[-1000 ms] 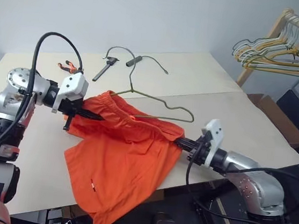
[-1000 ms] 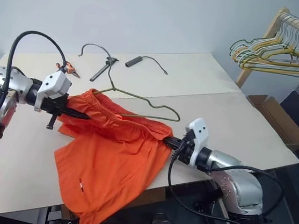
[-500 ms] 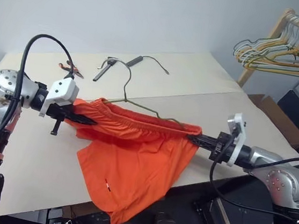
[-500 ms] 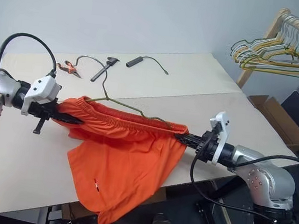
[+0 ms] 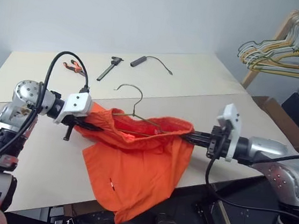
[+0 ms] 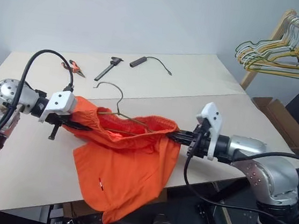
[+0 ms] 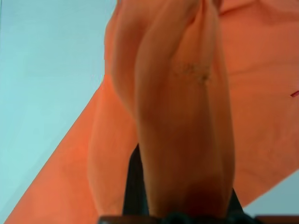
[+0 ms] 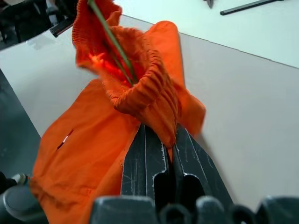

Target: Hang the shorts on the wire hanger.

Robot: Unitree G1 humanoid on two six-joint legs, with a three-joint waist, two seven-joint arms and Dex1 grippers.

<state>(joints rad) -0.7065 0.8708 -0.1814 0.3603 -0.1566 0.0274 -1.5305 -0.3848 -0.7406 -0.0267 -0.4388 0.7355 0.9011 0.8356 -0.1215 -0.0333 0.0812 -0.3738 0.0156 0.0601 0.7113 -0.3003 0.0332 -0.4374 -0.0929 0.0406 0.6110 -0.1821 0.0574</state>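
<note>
The bright orange shorts (image 5: 138, 165) hang above the table, held up by the waistband between my two grippers. My left gripper (image 5: 89, 126) is shut on the waistband's left end, its fingers buried in the fabric (image 7: 177, 93). At the right end my right gripper (image 5: 188, 138) is shut on the gathered elastic (image 8: 154, 98). The waistband sags between them. The wire hanger (image 5: 135, 93) sits inside the waistband, its hook standing up above the cloth and its olive wire (image 8: 110, 37) running down into the opening. The legs droop past the table's front edge.
At the back of the pale table (image 5: 246, 117) lie orange-handled pliers (image 5: 72, 66), a black tool (image 5: 108, 67) and a short black cable piece (image 5: 144, 61). A wooden rail with a bunch of wire hangers (image 5: 283, 54) stands at the far right above a cardboard box (image 5: 266, 104).
The right gripper rose from the table edge with the shorts. The waistband, taut half a second ago, now sags with the grippers closer together. The hanger's hook stands more upright.
</note>
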